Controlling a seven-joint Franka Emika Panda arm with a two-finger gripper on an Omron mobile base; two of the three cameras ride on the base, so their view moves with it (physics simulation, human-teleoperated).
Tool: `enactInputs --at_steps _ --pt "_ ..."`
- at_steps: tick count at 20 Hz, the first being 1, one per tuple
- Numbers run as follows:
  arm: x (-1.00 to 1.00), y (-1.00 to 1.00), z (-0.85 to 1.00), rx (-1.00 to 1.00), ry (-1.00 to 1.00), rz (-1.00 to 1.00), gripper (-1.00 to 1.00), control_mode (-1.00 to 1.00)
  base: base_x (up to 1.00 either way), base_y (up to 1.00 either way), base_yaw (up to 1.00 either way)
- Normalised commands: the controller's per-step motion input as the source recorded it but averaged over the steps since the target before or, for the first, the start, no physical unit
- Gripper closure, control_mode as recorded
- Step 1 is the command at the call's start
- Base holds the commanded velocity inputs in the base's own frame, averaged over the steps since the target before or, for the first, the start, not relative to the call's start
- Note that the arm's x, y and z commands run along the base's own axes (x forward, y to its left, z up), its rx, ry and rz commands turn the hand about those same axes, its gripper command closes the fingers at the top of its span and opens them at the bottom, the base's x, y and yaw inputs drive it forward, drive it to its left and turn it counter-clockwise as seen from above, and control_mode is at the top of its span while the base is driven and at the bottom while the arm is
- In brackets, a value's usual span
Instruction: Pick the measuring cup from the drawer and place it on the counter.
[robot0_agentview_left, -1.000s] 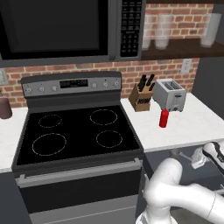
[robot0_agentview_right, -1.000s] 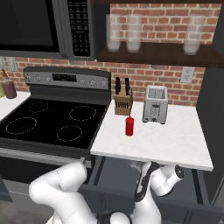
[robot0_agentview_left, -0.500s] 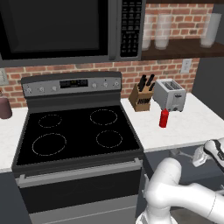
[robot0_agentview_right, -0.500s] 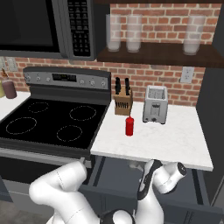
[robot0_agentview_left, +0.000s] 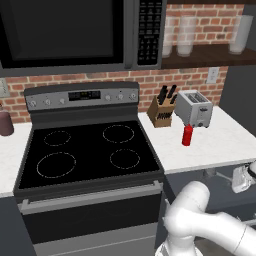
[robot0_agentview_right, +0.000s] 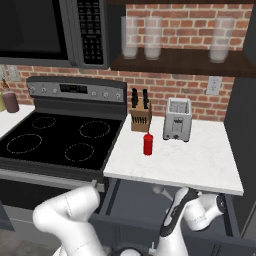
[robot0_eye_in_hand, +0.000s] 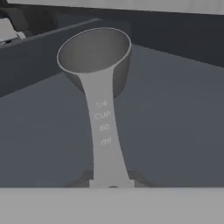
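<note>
The counter (robot0_agentview_right: 200, 165), a white slab beside the stove (robot0_agentview_left: 90, 155), carries a knife block (robot0_agentview_right: 141, 117), a toaster (robot0_agentview_right: 177, 120) just to its right, and a red bottle (robot0_agentview_right: 148, 144) standing upright in front of them (nearer the front edge). Below it the drawer (robot0_agentview_right: 140, 210) is pulled open; the cup (robot0_eye_in_hand: 98, 74) is held in the gripper above its dark floor, handle towards the camera.

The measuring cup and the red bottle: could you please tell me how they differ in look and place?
The measuring cup is grey metal with a long flat handle; the red bottle is red and has none. The measuring cup is down inside the drawer; the red bottle stands upright on the counter. The cup's mouth is open, while the bottle narrows toward its top.
</note>
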Motion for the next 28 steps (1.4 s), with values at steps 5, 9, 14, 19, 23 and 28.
enactInputs --at_steps 5,9,14,19,23,28 --pt "-0.54 -0.19 0.72 0.03 -0.21 0.0 1.0 -1.0 0.0 0.0 0.0" --pt "-0.49 -0.01 0.42 0.0 -0.04 0.01 1.0 -1.0 0.0 0.0 0.0" --pt "-0.56 0.0 0.25 -0.08 0.0 0.06 1.0 -1.0 0.0 0.0 0.0" --pt "-0.59 0.0 0.45 -0.11 0.0 0.06 1.0 -1.0 0.0 0.0 0.0" --pt "-0.61 0.0 0.82 -0.07 -0.04 0.11 1.0 -1.0 0.0 0.0 0.0" --pt "-0.78 -0.02 0.84 -0.08 -0.03 0.15 1.0 -1.0 0.0 0.0 0.0"
